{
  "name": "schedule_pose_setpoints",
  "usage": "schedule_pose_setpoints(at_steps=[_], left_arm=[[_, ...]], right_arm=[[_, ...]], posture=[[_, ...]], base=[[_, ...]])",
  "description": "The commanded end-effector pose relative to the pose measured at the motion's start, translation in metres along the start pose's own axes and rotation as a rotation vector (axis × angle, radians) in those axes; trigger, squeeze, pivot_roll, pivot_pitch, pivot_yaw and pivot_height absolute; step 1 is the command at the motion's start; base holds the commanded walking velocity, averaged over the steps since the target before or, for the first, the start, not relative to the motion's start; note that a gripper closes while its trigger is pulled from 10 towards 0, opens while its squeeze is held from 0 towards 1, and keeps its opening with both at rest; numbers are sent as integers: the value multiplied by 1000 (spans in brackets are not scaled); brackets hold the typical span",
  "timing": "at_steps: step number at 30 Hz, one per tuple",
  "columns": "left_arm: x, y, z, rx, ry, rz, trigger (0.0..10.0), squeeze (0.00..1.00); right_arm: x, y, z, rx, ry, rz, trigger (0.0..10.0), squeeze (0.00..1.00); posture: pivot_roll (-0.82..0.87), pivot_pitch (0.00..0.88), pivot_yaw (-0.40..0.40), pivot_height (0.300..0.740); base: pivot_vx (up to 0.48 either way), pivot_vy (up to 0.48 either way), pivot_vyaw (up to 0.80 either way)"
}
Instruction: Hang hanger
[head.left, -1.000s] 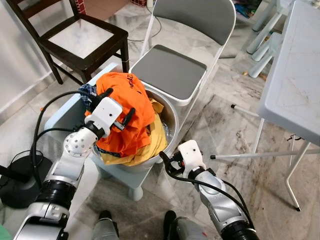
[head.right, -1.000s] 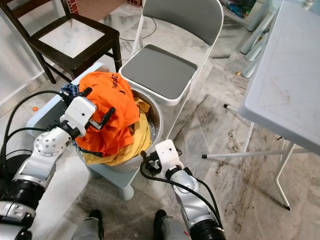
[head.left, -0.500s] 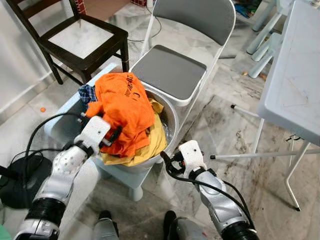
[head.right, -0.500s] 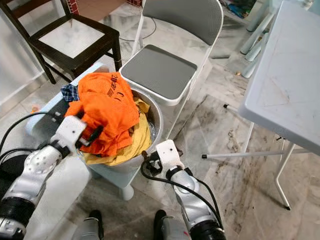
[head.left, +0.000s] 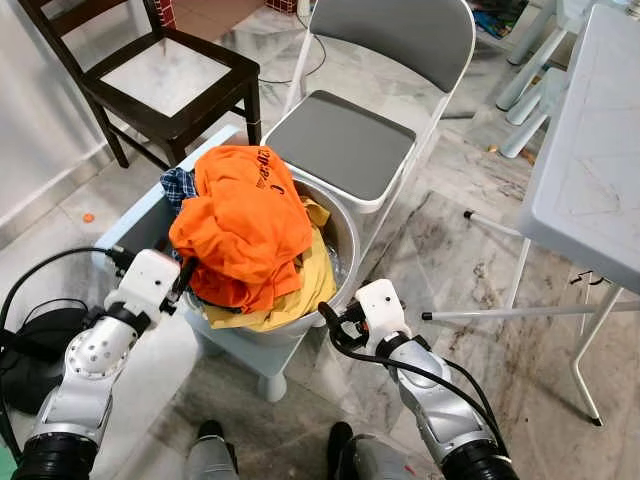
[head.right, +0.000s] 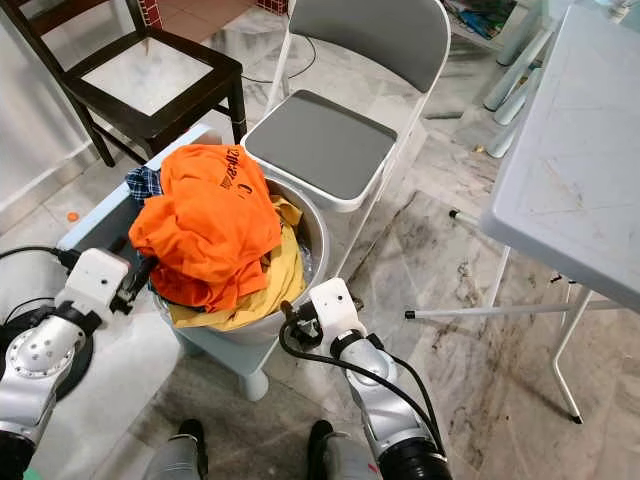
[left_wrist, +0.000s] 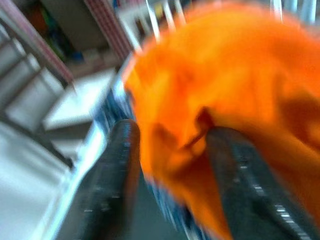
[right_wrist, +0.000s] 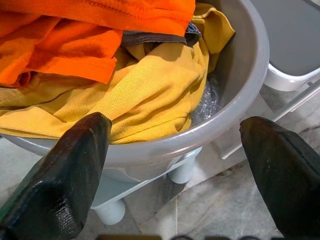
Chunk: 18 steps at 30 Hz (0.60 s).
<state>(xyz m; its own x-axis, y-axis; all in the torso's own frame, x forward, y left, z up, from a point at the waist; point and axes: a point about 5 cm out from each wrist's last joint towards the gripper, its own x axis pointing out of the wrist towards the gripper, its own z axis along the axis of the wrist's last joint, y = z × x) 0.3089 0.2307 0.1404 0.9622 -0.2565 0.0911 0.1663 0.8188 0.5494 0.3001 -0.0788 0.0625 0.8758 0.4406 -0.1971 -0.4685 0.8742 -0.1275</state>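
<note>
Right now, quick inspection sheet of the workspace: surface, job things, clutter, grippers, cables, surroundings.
Surface: pale blue plastic stool on marble floor, carrying the grey plastic basin.
Job's things: no hanger seen; orange T-shirt heaped on a yellow knit shirt in the basin.
Clutter: blue checked cloth behind the orange shirt.
Grippers: left gripper open, at the orange shirt's edge; right gripper open, facing the basin rim.
Cables: black cables looping from the left arm.
Surroundings: grey folding chair, dark wooden chair, white table.
</note>
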Motion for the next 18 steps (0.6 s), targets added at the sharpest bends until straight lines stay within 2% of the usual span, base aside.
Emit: schedule_pose_setpoints(at_steps=[1,2,5,8,15,16,18], left_arm=[[3,-2,10,21,-54,-6,0,0],[9,-2,22,42,-107,-2,0,0],[15,-2,36,69,-163,-8,0,0],[24,-7,53,105,-210,-72,0,0],[40,-18,69,130,-220,-266,0,0],[40,-18,69,130,-220,-266,0,0],[42,-23,64,144,-189,-357,0,0]], right_arm=[[-3,-1,-7,0,28,-6,10000,0],[-3,-2,-7,-1,27,-10,10000,0],[-4,-3,-8,-1,27,-15,10000,0],[-5,-4,-9,-1,28,-21,10000,0],[-4,-3,-8,-2,25,-18,10000,0],[-4,-3,-8,-2,25,-18,10000,0],[-3,-3,-7,-3,24,-18,10000,0]], posture=[[201,301,-132,740],[199,300,-130,740],[191,296,-126,740],[190,296,-125,740],[194,293,-124,740],[194,293,-124,740],[195,293,-123,740]], base=[[0,0,0],[0,0,0],[0,0,0],[0,0,0],[0,0,0],[0,0,0],[0,0,0]])
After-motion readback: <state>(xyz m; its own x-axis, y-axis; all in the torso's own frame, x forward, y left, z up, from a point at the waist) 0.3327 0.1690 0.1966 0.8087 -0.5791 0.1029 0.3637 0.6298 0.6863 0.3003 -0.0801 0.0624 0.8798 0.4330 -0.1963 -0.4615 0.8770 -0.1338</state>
